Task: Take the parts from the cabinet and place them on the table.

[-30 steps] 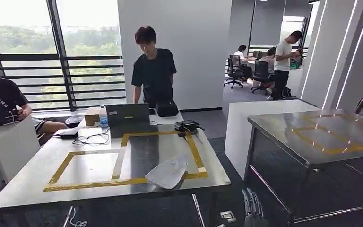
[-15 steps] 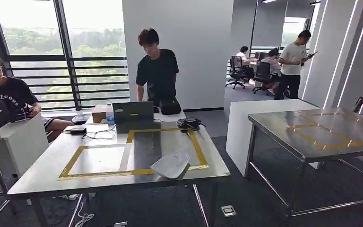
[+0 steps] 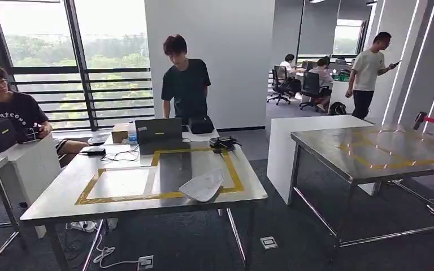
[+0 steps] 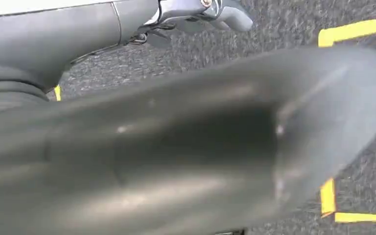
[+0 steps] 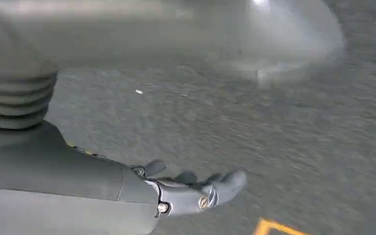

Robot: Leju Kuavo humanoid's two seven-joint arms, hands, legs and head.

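Currently: one pale part (image 3: 203, 186) lying on taped table (image 3: 62, 200), near edge; right hand (image 5: 196, 191) hanging loose, grasping nothing; left hand (image 4: 200, 12) fingers indiscernible; cabinet fetching possibly remaining

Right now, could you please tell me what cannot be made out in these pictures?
1. The left hand: left wrist view, cut off by the picture's edge and blurred, so whether it holds anything cannot be told.
2. The dark items at the far side of the table: head view, too small to name.
3. The tabletop behind the laptop: head view, hidden by its lid.
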